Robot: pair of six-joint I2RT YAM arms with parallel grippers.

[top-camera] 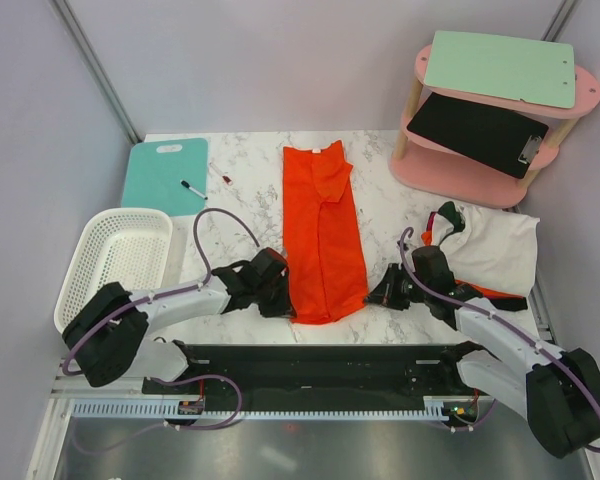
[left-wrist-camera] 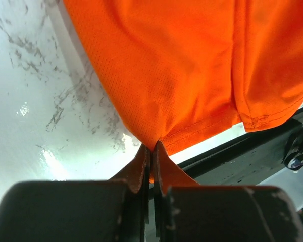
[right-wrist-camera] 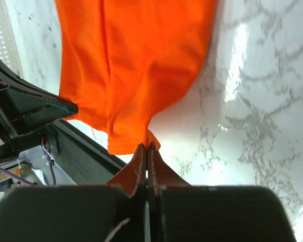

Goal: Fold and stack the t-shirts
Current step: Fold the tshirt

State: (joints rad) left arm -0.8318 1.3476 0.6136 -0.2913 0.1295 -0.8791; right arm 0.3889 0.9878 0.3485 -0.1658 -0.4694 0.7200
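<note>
1. The t-shirt [top-camera: 322, 235] lies in the middle of the marble table [top-camera: 240, 200], folded lengthwise into a long orange strip. Its collar is at the far end and its hem is towards the arms.
2. The left gripper [top-camera: 280, 290] sits at the near left corner of the hem. In the left wrist view its fingers [left-wrist-camera: 141, 169] are pressed together on a pinch of the orange cloth [left-wrist-camera: 182, 65].
3. The right gripper [top-camera: 373, 293] sits at the near right corner. Its fingers [right-wrist-camera: 137, 169] are likewise clamped on the hem edge [right-wrist-camera: 136, 60].
4. To the right, a white cloth sheet [top-camera: 495, 250] lies bunched, with a bit of orange cloth [top-camera: 426, 238] showing at its edge.
5. A white latticed basket [top-camera: 120, 255] stands at the left, with a teal cutting board [top-camera: 165, 175] and a marker [top-camera: 193, 189] beyond it.
6. A pink shelf [top-camera: 580, 95] at the far right carries a green board [top-camera: 500, 68] above a black clipboard [top-camera: 480, 132].
</note>
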